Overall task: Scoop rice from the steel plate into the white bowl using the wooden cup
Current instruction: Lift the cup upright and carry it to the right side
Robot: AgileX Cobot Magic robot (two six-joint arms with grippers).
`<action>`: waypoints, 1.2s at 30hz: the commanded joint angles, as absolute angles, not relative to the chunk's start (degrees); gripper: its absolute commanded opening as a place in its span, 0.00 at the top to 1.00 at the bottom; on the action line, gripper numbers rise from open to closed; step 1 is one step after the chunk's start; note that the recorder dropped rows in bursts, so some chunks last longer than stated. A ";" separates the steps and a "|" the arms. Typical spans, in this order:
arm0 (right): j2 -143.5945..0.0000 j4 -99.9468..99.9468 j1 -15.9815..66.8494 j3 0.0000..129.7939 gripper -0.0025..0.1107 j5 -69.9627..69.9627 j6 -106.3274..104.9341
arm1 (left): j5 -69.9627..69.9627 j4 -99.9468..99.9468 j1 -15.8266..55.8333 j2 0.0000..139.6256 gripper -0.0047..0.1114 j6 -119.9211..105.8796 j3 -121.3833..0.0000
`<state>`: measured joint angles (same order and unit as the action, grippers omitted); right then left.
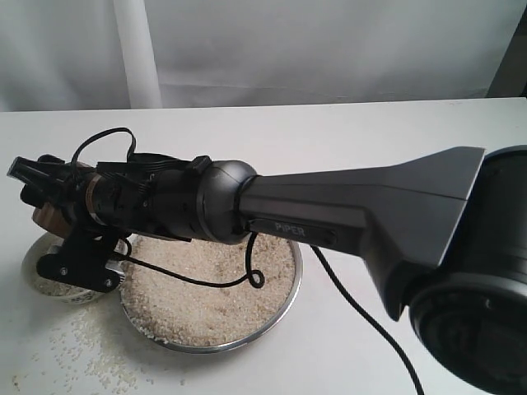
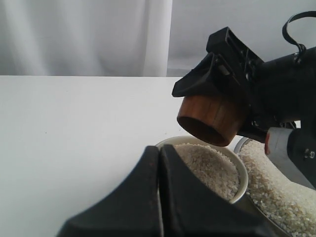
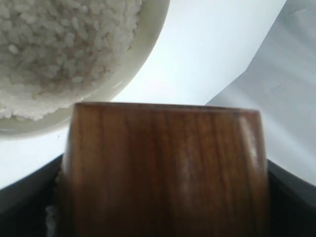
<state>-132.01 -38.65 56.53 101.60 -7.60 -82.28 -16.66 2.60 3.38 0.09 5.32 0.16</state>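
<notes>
My right gripper (image 1: 39,191) reaches across to the far left and is shut on the wooden cup (image 1: 51,216). The reddish-brown cup (image 2: 211,118) hangs tilted, mouth down, just above the white bowl (image 2: 241,173), which is heaped with rice (image 2: 207,165). In the right wrist view the cup (image 3: 163,168) fills the frame, with the bowl's rim (image 3: 143,54) beyond it. Right of the bowl sits the steel plate (image 1: 296,288), which holds a wide layer of rice (image 1: 206,296). My left gripper (image 2: 159,150) is shut and empty, well away from the bowl.
Loose grains (image 1: 74,350) lie scattered on the white table in front of the bowl and plate. The right arm's thick body (image 1: 354,214) and its cable (image 1: 255,276) hang over the plate. A pale curtain (image 1: 247,49) closes the back.
</notes>
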 commanded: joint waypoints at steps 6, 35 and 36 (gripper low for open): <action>-131.53 -35.05 56.58 102.07 0.98 -6.63 -79.08 | -16.30 2.15 3.61 0.00 0.96 5.51 0.00; -101.44 -21.30 47.04 64.36 0.98 23.70 -18.80 | -16.30 2.15 3.61 0.00 0.96 5.51 0.00; -100.05 -20.99 46.25 62.13 0.98 25.78 -18.80 | -16.30 2.15 3.61 0.00 0.96 5.51 0.00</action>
